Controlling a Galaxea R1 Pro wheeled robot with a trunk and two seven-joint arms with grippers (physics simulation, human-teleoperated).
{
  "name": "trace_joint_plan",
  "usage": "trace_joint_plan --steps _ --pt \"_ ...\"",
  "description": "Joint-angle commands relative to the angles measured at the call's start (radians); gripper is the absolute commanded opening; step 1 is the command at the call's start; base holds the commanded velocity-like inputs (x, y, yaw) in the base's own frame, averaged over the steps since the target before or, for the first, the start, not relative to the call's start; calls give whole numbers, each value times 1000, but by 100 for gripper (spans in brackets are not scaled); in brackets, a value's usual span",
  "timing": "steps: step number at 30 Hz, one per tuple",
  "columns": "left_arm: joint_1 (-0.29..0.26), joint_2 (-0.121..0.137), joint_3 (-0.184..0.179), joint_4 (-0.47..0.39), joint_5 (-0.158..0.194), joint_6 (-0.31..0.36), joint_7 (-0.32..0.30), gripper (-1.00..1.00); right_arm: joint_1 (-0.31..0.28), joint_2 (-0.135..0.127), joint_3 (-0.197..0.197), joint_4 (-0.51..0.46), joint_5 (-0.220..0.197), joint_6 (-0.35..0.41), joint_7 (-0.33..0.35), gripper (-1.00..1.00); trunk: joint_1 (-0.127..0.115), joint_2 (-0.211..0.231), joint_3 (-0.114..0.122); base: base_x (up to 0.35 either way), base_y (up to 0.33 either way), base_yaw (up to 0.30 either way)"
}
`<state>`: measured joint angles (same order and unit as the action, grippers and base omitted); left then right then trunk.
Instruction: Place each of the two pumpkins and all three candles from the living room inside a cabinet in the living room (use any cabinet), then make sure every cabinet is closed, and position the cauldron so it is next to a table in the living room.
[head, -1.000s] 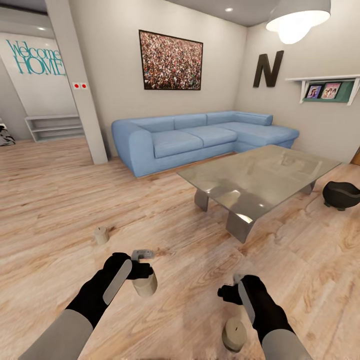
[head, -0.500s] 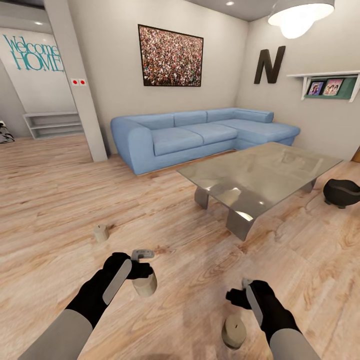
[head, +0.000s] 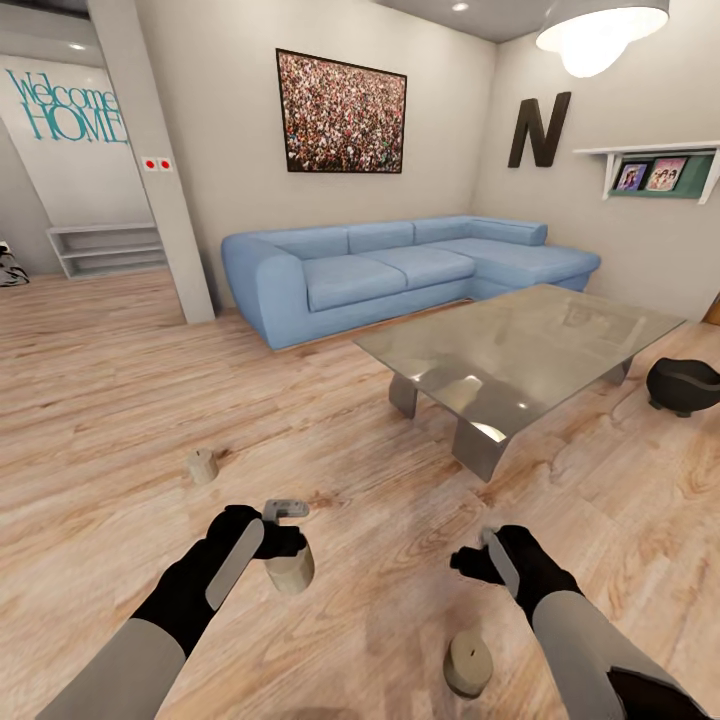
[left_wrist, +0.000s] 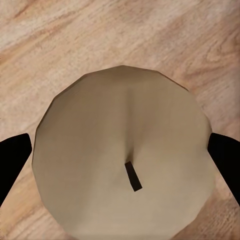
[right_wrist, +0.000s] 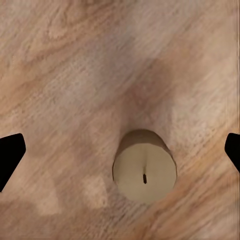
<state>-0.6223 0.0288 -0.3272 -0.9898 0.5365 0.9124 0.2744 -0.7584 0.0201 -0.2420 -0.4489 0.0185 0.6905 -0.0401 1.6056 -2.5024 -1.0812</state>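
A light wooden plank floor (head: 120, 400) covers most of the head view. In the upper middle of the frame a long light-blue corner sofa (head: 400, 265) stands against the pale wall, under a dark-framed picture of a crowd (head: 341, 112). To the right of the centre is a low table with a glass tabletop (head: 520, 345) on grey metal legs. At the right edge, just beside this table, a black round cauldron (head: 682, 385) sits on the floor.

In the lower left of the frame, the left claw (head: 290, 540) is clenched on a short pale beige candle (head: 291, 572); in the left wrist view this candle (left_wrist: 122, 155) is between the two black fingertips (left_wrist: 14, 162), and its dark wick is visible. In the lower right, the right claw (head: 478, 560) is released and hangs above the floor, with a second pale candle (head: 468, 665) standing upright below it, near the bottom edge. In the right wrist view this candle (right_wrist: 144, 172) is on the floor between the wide-apart fingertips (right_wrist: 10, 155), not touching them. A third small candle (head: 202, 466) stands on the floor at the left of the middle, well apart from both claws.
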Motion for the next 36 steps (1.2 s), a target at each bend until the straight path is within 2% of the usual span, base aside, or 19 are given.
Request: trace_joint_plan --steps 1,5,11,14,19,25,30,36 --pt "-1 1 -4 -1 10 2 9 -100 -5 -6 -6 5 1 3 -3 100 0 0 -1 0 0 0" --pt "-1 2 -1 -1 10 2 9 -100 -22 -26 -5 57 2 3 -4 100 0 0 -1 0 0 0" --pt "-1 3 1 -1 10 2 8 -100 -35 -31 -5 153 6 -2 -4 100 2 -2 -24 0 0 0" --pt "-1 3 2 -1 10 2 8 -100 -37 -32 -6 185 3 -39 -4 100 2 -2 -24 0 0 0" --pt "-1 3 -1 -1 10 2 8 -100 -37 -34 -6 197 2 -60 -4 100 2 -2 -24 0 0 0" --pt "0 3 -3 -1 10 2 8 -100 -37 -34 -6 205 1 -69 -4 100 5 -3 -47 0 0 0" --pt "-1 3 -2 -2 10 3 8 -100 -38 -38 -7 200 3 -70 -4 100 5 -3 -47 0 0 0" --pt "-1 3 0 -3 10 5 8 -100 -82 -48 -5 199 3 -69 -5 100 6 -3 -51 0 0 0"
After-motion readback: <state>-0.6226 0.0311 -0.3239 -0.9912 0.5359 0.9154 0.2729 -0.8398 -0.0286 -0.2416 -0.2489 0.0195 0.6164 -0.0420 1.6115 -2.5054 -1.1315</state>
